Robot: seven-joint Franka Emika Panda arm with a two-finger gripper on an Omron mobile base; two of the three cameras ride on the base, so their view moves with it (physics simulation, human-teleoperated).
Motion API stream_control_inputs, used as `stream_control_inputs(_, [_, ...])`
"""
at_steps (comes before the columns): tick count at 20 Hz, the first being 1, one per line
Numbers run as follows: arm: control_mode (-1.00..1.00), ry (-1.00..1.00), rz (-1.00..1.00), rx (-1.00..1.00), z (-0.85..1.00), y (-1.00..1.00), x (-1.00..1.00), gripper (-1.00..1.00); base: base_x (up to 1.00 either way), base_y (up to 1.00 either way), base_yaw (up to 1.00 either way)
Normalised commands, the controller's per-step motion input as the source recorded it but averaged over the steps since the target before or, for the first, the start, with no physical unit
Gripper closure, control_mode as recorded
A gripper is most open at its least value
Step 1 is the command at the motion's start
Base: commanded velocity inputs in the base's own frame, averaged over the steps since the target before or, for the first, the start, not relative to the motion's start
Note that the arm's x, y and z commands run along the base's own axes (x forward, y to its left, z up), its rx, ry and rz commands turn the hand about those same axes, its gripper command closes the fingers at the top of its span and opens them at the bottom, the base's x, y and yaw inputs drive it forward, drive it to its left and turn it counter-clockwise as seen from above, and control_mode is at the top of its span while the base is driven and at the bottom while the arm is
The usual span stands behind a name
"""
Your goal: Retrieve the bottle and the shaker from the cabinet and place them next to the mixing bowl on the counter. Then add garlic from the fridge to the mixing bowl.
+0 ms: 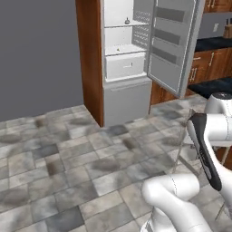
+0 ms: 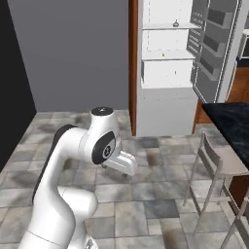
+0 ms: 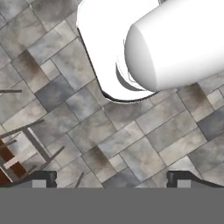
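The gripper (image 3: 112, 177) is spread wide and empty, pointing down at the tiled floor (image 3: 131, 144), with the fridge (image 1: 129, 54) door open.

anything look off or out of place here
The fridge door stands wide open with nobody at it. A small item, too small to identify, sits on an upper shelf. No spills on the floor, and the chair is upright by the counter.

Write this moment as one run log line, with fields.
stage: facing fridge | fridge door: open | garlic: on upper shelf | gripper: open, empty, pointing at floor
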Motion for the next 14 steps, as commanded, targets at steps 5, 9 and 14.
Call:
stream_control_inputs(5, [1.0, 0.0, 0.0, 0.0, 0.0, 0.0, 0.0, -1.0, 1.0, 0.33, -0.05])
stream_control_inputs(9, [1.0, 0.0, 0.0, 0.0, 0.0, 0.0, 0.0, -1.0, 1.0, 0.16, -0.08])
stream_control_inputs(14, [1.0, 0.0, 0.0, 0.0, 0.0, 0.0, 0.0, -1.0, 1.0, 0.06, -0.09])
